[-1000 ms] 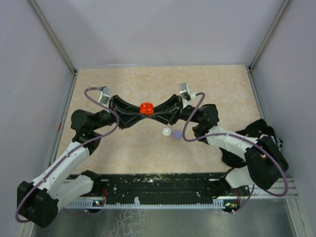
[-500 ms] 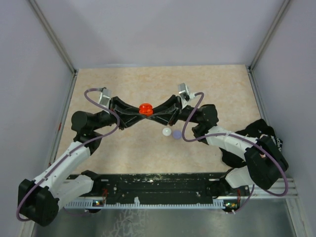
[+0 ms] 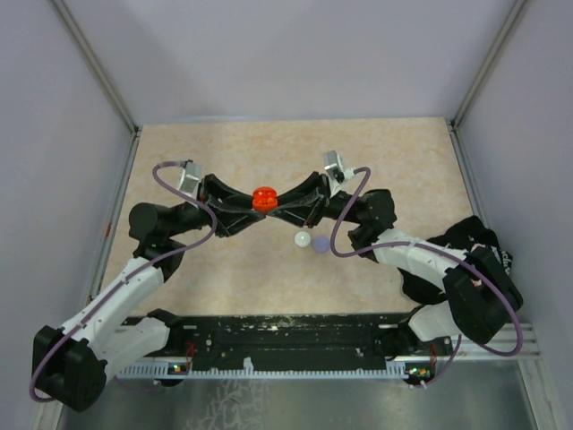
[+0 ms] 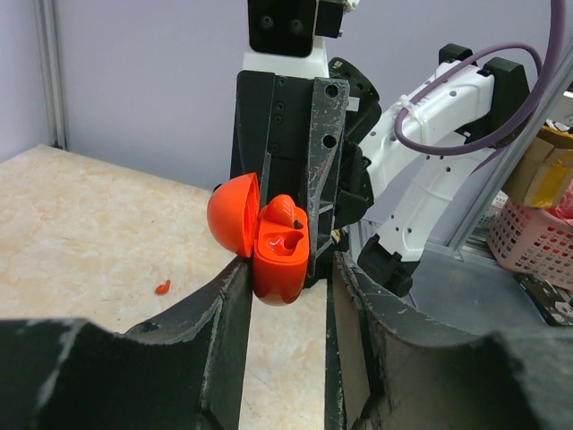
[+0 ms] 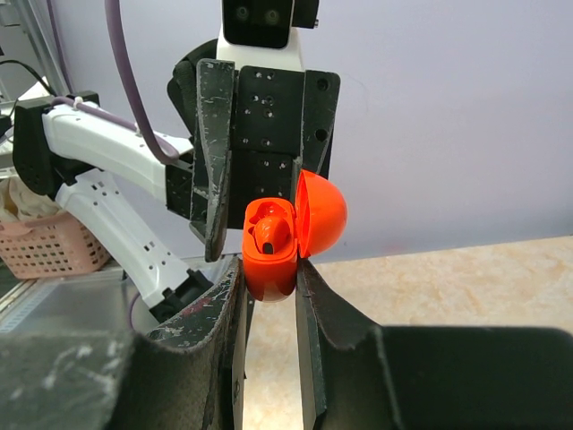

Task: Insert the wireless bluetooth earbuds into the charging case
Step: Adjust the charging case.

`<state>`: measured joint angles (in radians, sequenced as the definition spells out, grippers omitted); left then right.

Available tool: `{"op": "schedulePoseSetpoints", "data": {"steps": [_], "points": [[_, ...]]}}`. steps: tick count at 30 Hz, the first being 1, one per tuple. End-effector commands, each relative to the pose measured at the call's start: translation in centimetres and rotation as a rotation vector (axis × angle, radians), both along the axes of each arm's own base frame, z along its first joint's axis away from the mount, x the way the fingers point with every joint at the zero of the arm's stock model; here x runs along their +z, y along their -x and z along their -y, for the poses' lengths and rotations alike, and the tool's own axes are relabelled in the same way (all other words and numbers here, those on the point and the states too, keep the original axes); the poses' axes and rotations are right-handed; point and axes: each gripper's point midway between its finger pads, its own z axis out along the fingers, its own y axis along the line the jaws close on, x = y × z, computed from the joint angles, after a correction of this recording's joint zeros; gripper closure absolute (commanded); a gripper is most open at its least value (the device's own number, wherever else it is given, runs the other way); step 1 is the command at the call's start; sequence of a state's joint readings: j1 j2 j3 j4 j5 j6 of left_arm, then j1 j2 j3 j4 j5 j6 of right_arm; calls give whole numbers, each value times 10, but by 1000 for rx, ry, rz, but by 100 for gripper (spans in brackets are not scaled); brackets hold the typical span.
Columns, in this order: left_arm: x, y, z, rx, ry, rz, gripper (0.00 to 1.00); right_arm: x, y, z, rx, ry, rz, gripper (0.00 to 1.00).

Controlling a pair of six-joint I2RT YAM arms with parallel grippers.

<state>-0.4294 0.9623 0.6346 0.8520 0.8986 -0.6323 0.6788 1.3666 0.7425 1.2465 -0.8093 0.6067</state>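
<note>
A red charging case (image 3: 263,197) is held in the air between both grippers, lid open. My right gripper (image 5: 269,269) is shut on the case's base (image 5: 269,264), with a finger on each side. One red earbud (image 5: 269,233) sits in a socket. In the left wrist view the same earbud (image 4: 280,211) shows beside an empty socket of the case (image 4: 279,269). My left gripper (image 4: 291,269) is open, its left finger against the case and a gap at its right finger. Another red earbud (image 4: 162,287) lies on the table.
A round white disc (image 3: 303,238) and a round lavender disc (image 3: 320,244) lie on the beige tabletop (image 3: 224,269) just in front of the grippers. Grey walls stand on three sides. A pink basket (image 4: 537,255) sits beyond the table.
Almost nothing. The two grippers and the red case have hardly moved over the last second.
</note>
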Motion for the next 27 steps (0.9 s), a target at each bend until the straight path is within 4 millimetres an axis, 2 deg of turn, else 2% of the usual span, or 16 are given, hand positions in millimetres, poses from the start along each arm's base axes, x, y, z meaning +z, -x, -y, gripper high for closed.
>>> {"op": "schedulePoseSetpoints", "data": {"steps": [1, 14, 17, 19, 27], "points": [[3, 6, -2, -8, 7, 38, 56, 26, 6, 4, -1, -71, 68, 100], [-5, 0, -3, 25, -28, 73, 92, 22, 6, 3, 1, -56, 67, 100], [-10, -4, -6, 74, -62, 117, 99, 16, 2, 3, -26, -22, 57, 88], [-14, -9, -8, 117, -87, 143, 100, 9, -3, 4, -50, 6, 34, 78], [-39, -37, -22, 307, -200, 134, 100, -30, -37, 23, -264, 181, -94, 60]]}}
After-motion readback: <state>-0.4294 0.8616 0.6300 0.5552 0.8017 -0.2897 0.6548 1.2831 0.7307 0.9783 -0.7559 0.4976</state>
